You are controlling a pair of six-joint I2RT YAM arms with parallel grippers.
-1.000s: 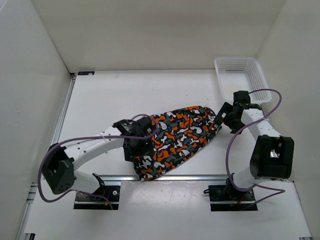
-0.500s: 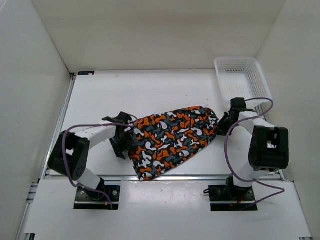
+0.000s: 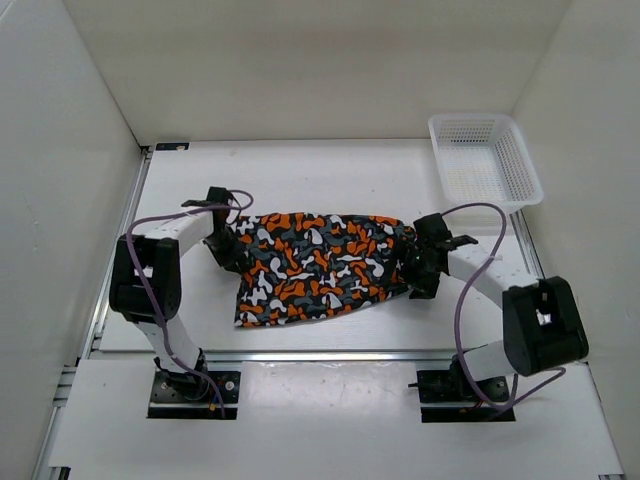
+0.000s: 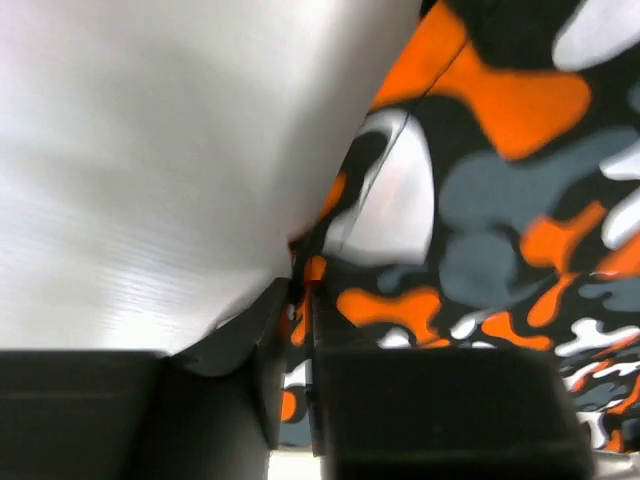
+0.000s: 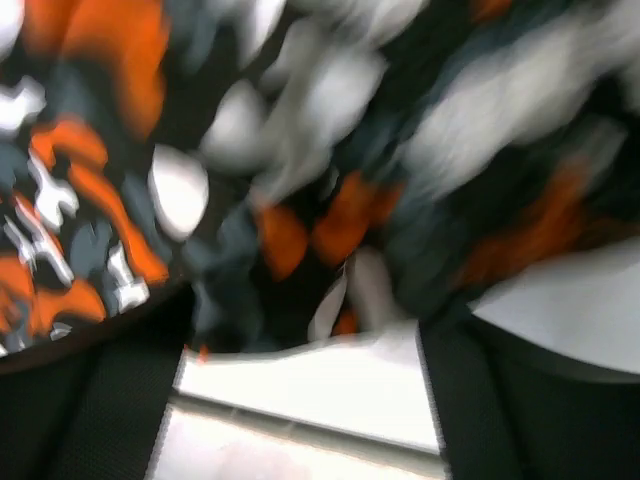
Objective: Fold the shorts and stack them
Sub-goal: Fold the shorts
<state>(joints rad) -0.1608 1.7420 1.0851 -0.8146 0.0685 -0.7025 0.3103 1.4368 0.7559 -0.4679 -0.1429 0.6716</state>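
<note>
The camouflage shorts (image 3: 318, 265) lie spread across the middle of the table, long side running left to right. My left gripper (image 3: 229, 249) sits at their left edge. In the left wrist view its fingers (image 4: 300, 305) are pinched together with a fold of the shorts (image 4: 480, 200) between them. At the right end of the cloth is my right gripper (image 3: 413, 270). The right wrist view is blurred: the right gripper (image 5: 300, 340) stands wide open over bare table, and the edge of the shorts (image 5: 300, 150) lies just beyond the fingertips, not held.
A white mesh basket (image 3: 485, 160) stands at the back right of the table. White walls close in the left, back and right sides. A metal rail (image 3: 330, 353) runs along the near edge of the table.
The shorts went from a diagonal bunch to a wide flat spread. My left gripper moved back and left and closed on the edge. My right gripper moved left and nearer, now open.
</note>
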